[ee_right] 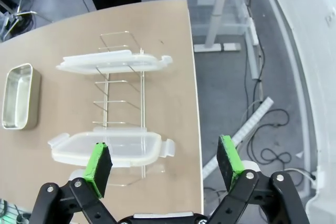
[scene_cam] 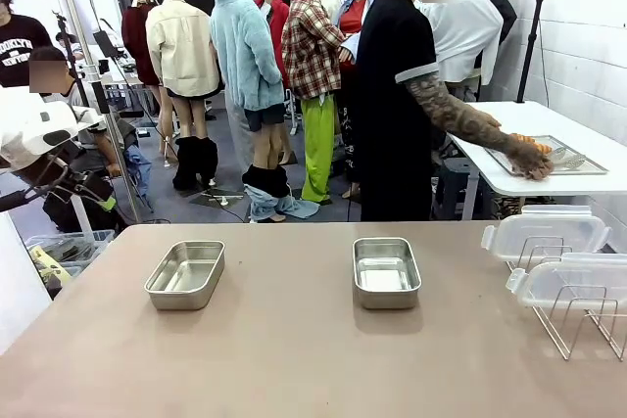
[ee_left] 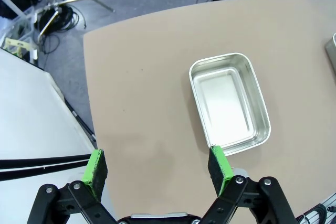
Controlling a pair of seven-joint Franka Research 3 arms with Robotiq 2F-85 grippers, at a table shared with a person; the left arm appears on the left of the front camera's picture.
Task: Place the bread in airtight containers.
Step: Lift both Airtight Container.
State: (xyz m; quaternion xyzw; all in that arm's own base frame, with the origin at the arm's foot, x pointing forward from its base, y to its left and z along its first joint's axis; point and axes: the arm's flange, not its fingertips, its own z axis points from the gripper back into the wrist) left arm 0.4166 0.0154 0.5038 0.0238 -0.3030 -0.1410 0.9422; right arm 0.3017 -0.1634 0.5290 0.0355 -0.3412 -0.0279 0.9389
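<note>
Two open, empty steel airtight containers stand on the brown table, one at the left point(scene_cam: 184, 274) and one in the middle point(scene_cam: 386, 271). My left gripper point(ee_left: 157, 167) hovers open above the table, and its right pad point(ee_left: 219, 167) is by the near corner of the left container point(ee_left: 230, 102). My right gripper point(ee_right: 164, 164) is open above the table's side edge, over a clear lid point(ee_right: 107, 148). A second lid point(ee_right: 113, 61) lies farther along the wire rack point(ee_right: 118, 93). Across the room a person's hand point(scene_cam: 532, 159) rests on a flat steel tray point(scene_cam: 578, 159), with something golden-brown point(scene_cam: 524, 140) beside it, possibly the bread.
The wire rack point(scene_cam: 573, 315) with both lids point(scene_cam: 544, 235) stands at the table's right edge. The tray sits on a separate white table point(scene_cam: 578, 183) at the back right. The second container point(ee_right: 20, 96) lies to the left of the rack. Floor and cables lie past the table edges.
</note>
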